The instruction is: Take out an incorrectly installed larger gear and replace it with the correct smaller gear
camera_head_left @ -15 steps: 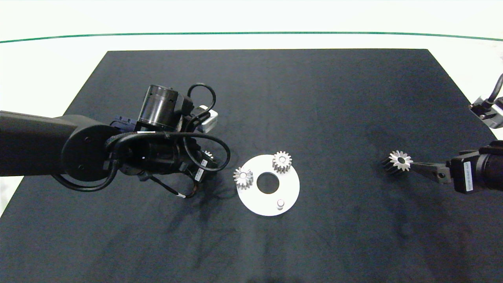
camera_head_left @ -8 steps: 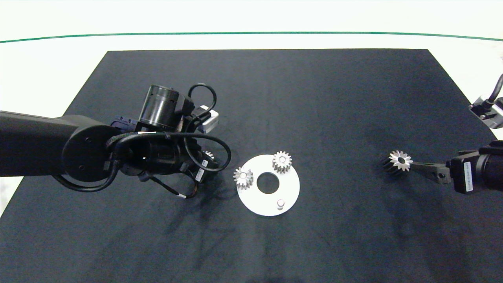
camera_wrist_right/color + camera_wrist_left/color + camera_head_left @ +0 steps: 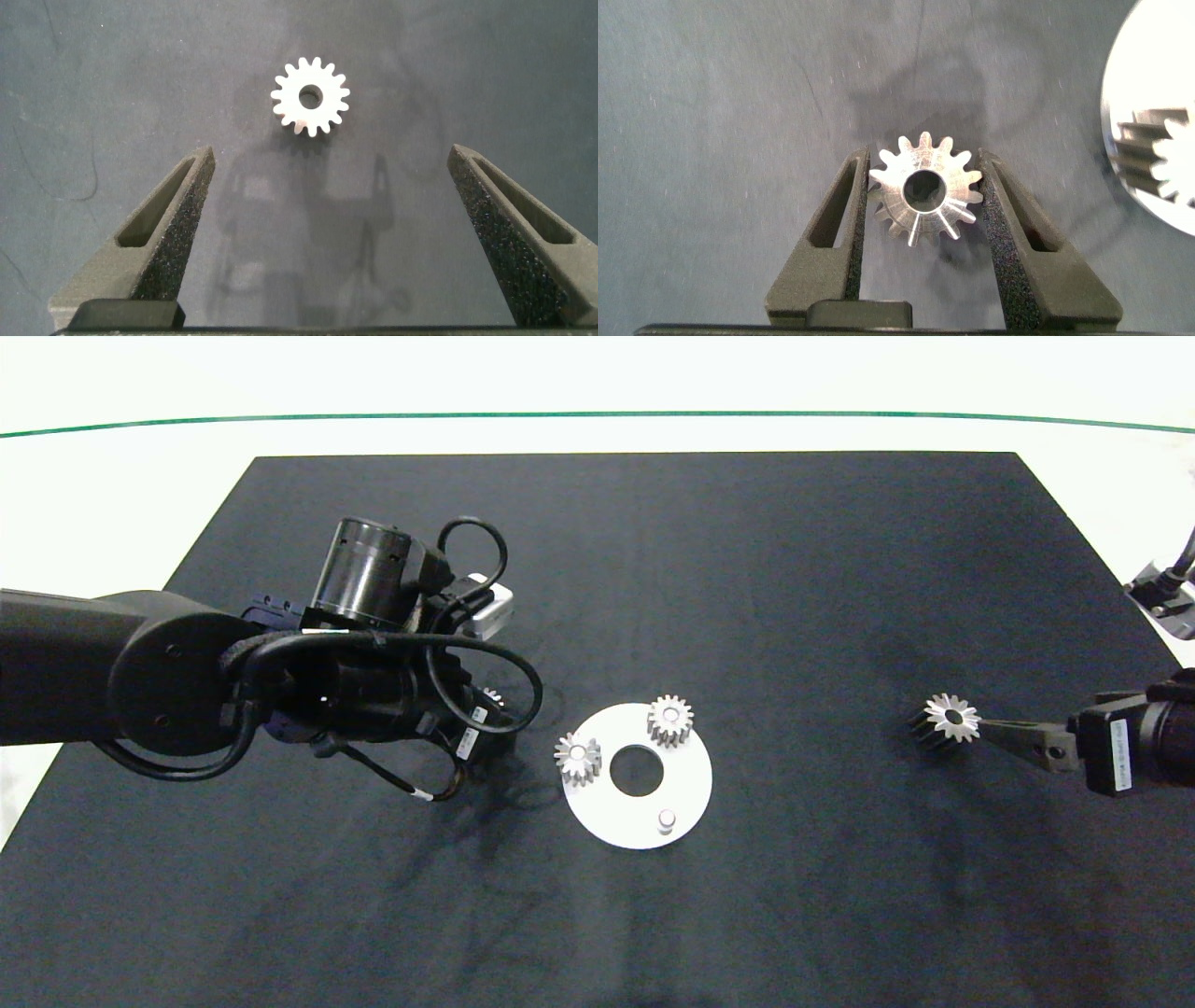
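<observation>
The smaller gear [image 3: 924, 191] sits between the fingers of my left gripper [image 3: 924, 161], which is shut on it; in the head view this gripper [image 3: 485, 709] hangs just left of the white disc [image 3: 686, 789] and the gear is mostly hidden. The disc carries two small gears [image 3: 577, 758] [image 3: 669, 719] and one bare peg [image 3: 666, 819]. The larger gear [image 3: 950, 719] [image 3: 310, 96] lies flat on the mat at the right. My right gripper [image 3: 332, 157] [image 3: 999, 733] is open just to the right of it, touching nothing.
A black mat [image 3: 653, 569] covers the table, with white table surface around it. The disc's edge [image 3: 1144, 56] and one of its gears [image 3: 1169, 159] show in the left wrist view. My right arm's wrist camera sits at the right edge.
My left arm has risen slightly, carrying the smaller gear. The right arm has drawn back a little to the right; the larger gear has stayed put.
</observation>
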